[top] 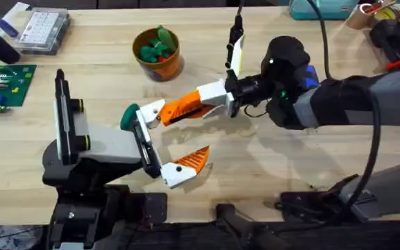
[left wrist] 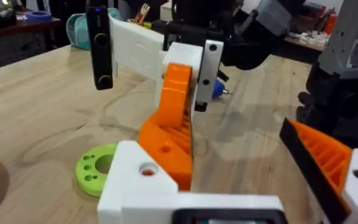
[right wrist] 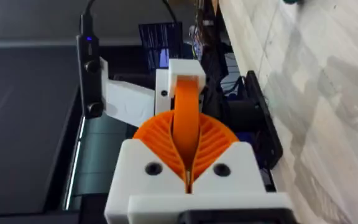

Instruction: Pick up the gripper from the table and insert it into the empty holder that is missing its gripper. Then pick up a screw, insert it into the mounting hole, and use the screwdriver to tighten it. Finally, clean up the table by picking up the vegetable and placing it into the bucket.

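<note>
Gripper [top: 186, 105] — the long orange ribbed finger with a white base — hangs just above the wooden surface [top: 269, 173], its long axis running roughly level across it, between the two arms. The right gripper [top: 214, 97] has its jaws pinched on one end; the other end meets the white block of the holder [top: 144, 139] on the left arm. That head's short orange finger [top: 189, 163] sits near the front edge. No legible writing shows. The bucket [top: 160, 55] holds green vegetables [top: 157, 47].
</note>
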Robot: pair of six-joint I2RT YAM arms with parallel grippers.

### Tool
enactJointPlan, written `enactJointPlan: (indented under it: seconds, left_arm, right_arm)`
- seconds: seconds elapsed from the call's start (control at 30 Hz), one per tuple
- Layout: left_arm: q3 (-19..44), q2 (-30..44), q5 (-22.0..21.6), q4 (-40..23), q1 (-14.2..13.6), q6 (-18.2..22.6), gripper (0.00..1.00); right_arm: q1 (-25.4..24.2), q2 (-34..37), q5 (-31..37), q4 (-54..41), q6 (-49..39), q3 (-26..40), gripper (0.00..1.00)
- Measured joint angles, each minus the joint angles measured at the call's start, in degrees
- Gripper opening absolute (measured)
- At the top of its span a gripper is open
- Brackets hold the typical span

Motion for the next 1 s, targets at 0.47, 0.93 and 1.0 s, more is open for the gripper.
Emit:
enactJointPlan:
  seconds: [0.47, 0.93, 1.0]
  left_arm:
    - [0.0, 0.0, -0.4, -0.7, 0.1, -0.5, 0.990]
    - [0.0, 0.0, -0.6, -0.8, 0.2, -1.2, 0.990]
    - [-0.1, 0.0, -1.0, -0.8, 0.4, -1.4, 0.990]
  right_arm:
    - [2.0, 0.0, 4.4, -2.1, 0.0, 0.0, 0.015]
    - [5.4, 3.0, 6.4, -1.7, 0.0, 2.7, 0.015]
    - [5.5, 4.1, 6.3, -1.6, 0.0, 3.8, 0.015]
